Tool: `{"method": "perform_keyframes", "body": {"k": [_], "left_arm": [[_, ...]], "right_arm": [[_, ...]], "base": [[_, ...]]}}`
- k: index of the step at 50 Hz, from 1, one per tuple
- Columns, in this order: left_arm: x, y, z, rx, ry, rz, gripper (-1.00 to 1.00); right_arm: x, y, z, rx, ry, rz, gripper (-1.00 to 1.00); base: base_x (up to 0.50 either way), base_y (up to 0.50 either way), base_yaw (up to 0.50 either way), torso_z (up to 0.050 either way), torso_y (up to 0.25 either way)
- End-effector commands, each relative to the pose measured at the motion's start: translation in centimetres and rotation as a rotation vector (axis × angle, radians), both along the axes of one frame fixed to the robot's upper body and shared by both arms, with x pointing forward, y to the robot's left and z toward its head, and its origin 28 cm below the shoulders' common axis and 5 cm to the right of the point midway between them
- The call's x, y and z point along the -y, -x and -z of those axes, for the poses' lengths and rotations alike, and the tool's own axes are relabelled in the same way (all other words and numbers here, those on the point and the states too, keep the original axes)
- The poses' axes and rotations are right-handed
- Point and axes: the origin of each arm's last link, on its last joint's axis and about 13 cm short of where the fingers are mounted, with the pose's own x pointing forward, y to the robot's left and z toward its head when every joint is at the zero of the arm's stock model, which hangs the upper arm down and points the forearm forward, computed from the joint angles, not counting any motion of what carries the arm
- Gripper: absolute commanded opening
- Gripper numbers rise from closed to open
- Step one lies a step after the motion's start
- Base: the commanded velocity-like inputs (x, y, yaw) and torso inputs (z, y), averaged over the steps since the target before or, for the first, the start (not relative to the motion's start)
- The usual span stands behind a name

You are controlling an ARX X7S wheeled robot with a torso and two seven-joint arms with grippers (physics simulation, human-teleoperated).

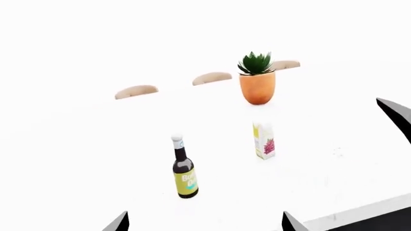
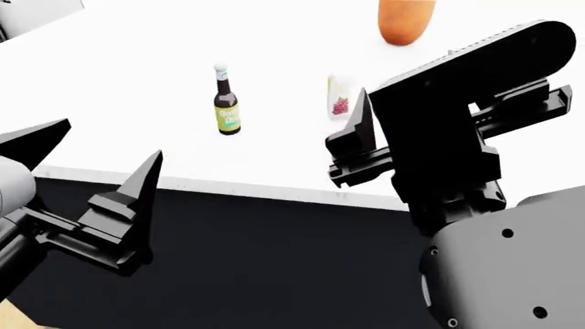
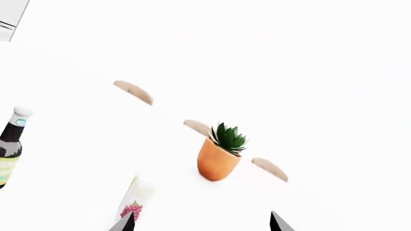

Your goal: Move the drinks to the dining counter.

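Head view, items on record. Dining counter (image 2: 137, 103): white stone top over a flat black front panel, running across the frame. On it, upright: small dark bottle (image 2: 226, 103) with a yellow-green label and pale cap, left of centre and back from the near edge; small white carton (image 2: 339, 98) with a grape picture, just to the bottle's right, its right side partly hidden behind the right gripper. Orange plant pot (image 2: 405, 19): farther back and to the right of the carton, cropped at the frame top here; the left wrist view shows its spiky green plant. No wine bottle appears in any view.

Left gripper (image 2: 96, 161): low at the near left, in front of the black panel, fingers spread wide, nothing between them. Right gripper (image 2: 439, 123): raised over the counter's near edge, close to the carton; only one finger (image 2: 360, 122) clearly shows, its opening cannot be told here. In the right wrist view its two tips stand well apart, empty.
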Motion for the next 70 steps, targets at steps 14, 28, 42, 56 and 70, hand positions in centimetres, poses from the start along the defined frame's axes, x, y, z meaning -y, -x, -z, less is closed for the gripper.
{"method": "perform_keyframes", "body": {"k": [14, 28, 42, 56, 70], "left_arm": [[0.0, -0.04, 0.1, -0.003, -0.004, -0.001, 1.0], [0.04, -0.06, 0.01, -0.001, -0.007, -0.001, 1.0], [0.04, -0.01, -0.23, 0.005, -0.009, 0.001, 1.0], [0.1, -0.09, -0.01, 0.001, -0.014, -0.001, 1.0], [0.11, -0.12, -0.03, 0.0, -0.015, 0.0, 1.0]], "right_arm": [[-0.1, 0.18, 0.35, -0.004, 0.047, -0.026, 1.0], [0.0, 0.31, 0.56, -0.025, 0.054, -0.031, 1.0], [-0.27, 0.09, 0.43, -0.028, 0.077, -0.043, 1.0], [-0.25, 0.15, 0.64, -0.026, 0.096, -0.056, 1.0], [-0.17, 0.28, 0.76, -0.015, 0.11, -0.055, 1.0]], "base": [[0.2, 0.03, 0.5, 0.0, 0.0], [0.1, 0.02, 0.5, 0.0, 0.0], [0.01, 0.0, 0.5, 0.001, 0.0], [0.0, 0.0, 0.5, 0.0, 0.0], [0.0, 0.0, 0.5, 0.0, 0.0]]}}
